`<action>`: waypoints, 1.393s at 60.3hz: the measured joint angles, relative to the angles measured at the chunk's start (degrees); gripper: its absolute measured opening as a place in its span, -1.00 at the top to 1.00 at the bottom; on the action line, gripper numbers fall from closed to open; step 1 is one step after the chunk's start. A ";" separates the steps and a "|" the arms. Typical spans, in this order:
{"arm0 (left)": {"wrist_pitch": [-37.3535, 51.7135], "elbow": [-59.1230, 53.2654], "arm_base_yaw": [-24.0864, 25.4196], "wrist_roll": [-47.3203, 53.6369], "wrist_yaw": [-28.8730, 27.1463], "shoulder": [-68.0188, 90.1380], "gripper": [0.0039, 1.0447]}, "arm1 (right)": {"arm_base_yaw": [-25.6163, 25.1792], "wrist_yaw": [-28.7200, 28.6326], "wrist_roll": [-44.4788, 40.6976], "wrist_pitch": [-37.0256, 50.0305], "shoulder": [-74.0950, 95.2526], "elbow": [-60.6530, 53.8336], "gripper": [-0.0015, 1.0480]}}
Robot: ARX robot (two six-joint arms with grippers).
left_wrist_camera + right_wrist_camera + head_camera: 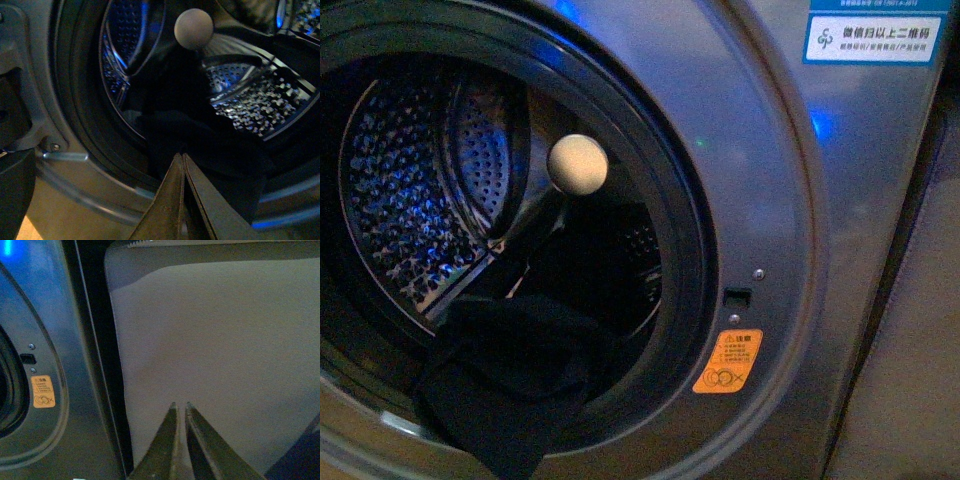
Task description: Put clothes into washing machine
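The grey-silver washing machine (790,230) fills the front view, its round port open on the perforated steel drum (400,200) and the cream knob (578,164). The dark navy clothes (510,375) lie half in the drum and hang over the port's lower rim. In the left wrist view my left gripper (182,156) is shut and empty, its tips just in front of the clothes (200,140) at the port's lower edge. My right gripper (180,405) is shut and empty, off to the machine's right over a plain grey surface (215,340). No gripper shows in the front view.
An orange warning sticker (728,362) and a small latch slot (737,297) sit right of the port. A blue-white label (872,38) is at the machine's top right. The door hinge bracket (30,120) shows beside the port rim. The machine's side edge (95,365) borders the grey surface.
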 joint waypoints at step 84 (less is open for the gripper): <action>-42.07 -3.04 2.32 0.00 0.92 -47.69 0.94 | 0.00 0.00 0.02 0.00 0.00 0.00 -0.86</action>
